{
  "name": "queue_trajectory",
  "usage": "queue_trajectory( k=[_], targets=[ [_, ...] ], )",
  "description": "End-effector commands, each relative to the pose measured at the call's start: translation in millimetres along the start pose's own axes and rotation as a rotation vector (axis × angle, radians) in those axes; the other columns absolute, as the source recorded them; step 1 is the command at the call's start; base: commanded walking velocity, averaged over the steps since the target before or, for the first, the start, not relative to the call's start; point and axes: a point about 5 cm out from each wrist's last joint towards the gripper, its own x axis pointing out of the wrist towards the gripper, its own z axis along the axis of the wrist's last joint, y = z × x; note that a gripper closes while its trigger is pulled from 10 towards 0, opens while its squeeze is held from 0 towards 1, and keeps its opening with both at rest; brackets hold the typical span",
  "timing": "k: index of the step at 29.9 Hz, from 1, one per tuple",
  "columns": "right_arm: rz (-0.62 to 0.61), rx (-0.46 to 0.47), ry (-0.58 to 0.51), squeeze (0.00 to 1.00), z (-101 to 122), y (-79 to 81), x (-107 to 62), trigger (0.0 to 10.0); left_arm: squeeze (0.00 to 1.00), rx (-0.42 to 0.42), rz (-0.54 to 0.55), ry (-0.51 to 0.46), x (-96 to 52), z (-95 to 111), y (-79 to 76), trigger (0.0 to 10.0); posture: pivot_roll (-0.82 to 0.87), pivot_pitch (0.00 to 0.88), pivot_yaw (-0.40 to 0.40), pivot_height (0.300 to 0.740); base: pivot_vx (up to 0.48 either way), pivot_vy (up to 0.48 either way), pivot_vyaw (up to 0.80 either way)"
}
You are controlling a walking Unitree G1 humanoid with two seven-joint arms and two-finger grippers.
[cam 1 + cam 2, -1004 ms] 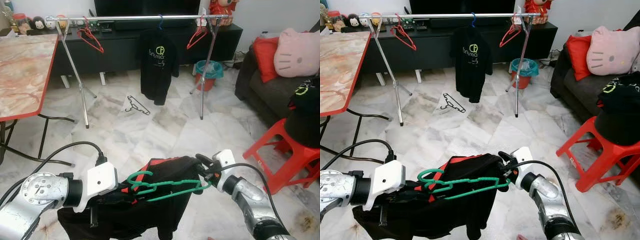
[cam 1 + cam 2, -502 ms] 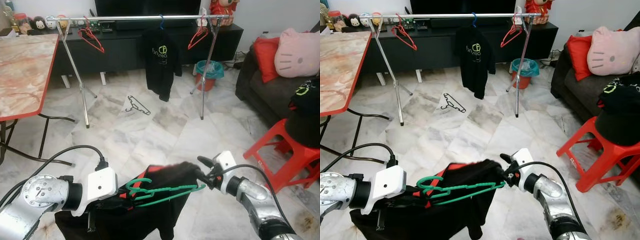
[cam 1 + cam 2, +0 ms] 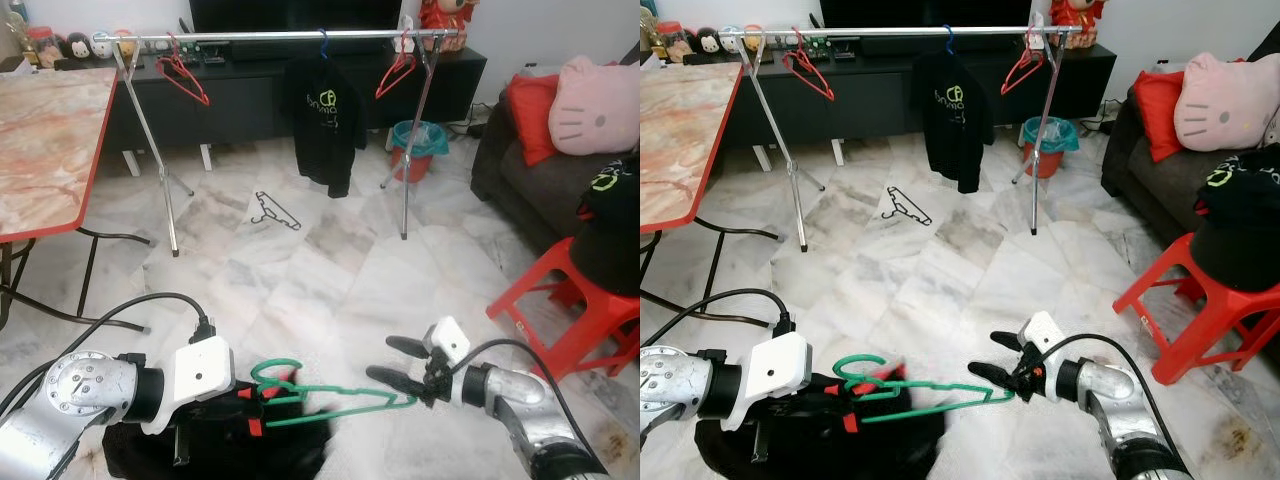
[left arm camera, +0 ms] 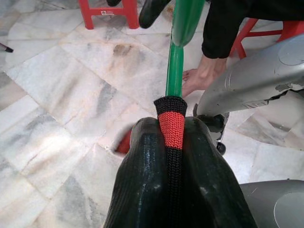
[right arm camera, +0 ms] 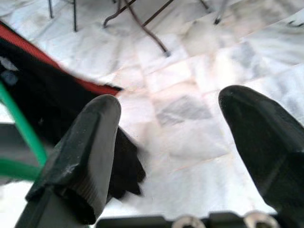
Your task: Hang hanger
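Note:
A green hanger (image 3: 330, 400) lies level in front of me, its hook end in my left gripper (image 3: 250, 400). In the left wrist view that gripper (image 4: 173, 142) is shut on the hanger (image 4: 175, 66) and on a black-and-red collar strip. The black garment (image 3: 230, 455) sags in a heap under the left gripper. My right gripper (image 3: 380, 358) stands open at the hanger's right tip with nothing between its fingers (image 5: 90, 142). Far ahead a silver clothes rail (image 3: 290, 36) carries a black shirt (image 3: 325, 110) and two red hangers (image 3: 185, 75).
A black hanger (image 3: 273, 210) lies on the marble floor before the rail. The red-edged table (image 3: 45, 140) stands left. A red stool (image 3: 570, 300) with dark clothes and a sofa stand right. A teal bin (image 3: 415, 145) sits by the rail. A person's bare foot (image 4: 199, 80) stands close.
My right gripper has let go of the garment, opened and dropped lower. The garment has slid off the hanger's right side and fallen under the left gripper.

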Motion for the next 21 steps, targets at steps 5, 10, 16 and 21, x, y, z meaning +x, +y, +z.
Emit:
queue_trajectory(
  k=[5,10,16,21],
  targets=[
    [-0.023,-0.022,-0.013,0.00,6.8,-6.3,-6.9,10.0,0.00,0.023,0.058,0.001,-2.5,2.6,9.0,10.0,0.02,0.000,-0.056,0.736,0.000,0.000,0.00],
    [-0.239,-0.033,-0.192,0.00,35.7,-22.7,-0.6,10.0,0.00,0.010,0.247,-0.091,6.7,7.5,30.3,10.0,0.03,0.000,-0.050,0.736,0.000,0.000,0.00],
    [-0.074,-0.046,-0.360,0.00,66.4,-9.7,6.5,10.0,0.00,-0.004,0.216,-0.100,23.9,8.1,27.1,10.0,0.02,0.000,-0.041,0.736,0.000,0.000,0.00],
    [0.001,-0.107,-0.396,0.00,87.1,-9.2,-0.5,10.0,0.00,-0.007,0.153,-0.057,33.2,5.4,22.9,10.0,0.02,0.000,-0.039,0.736,0.000,0.000,0.00]
  ],
)
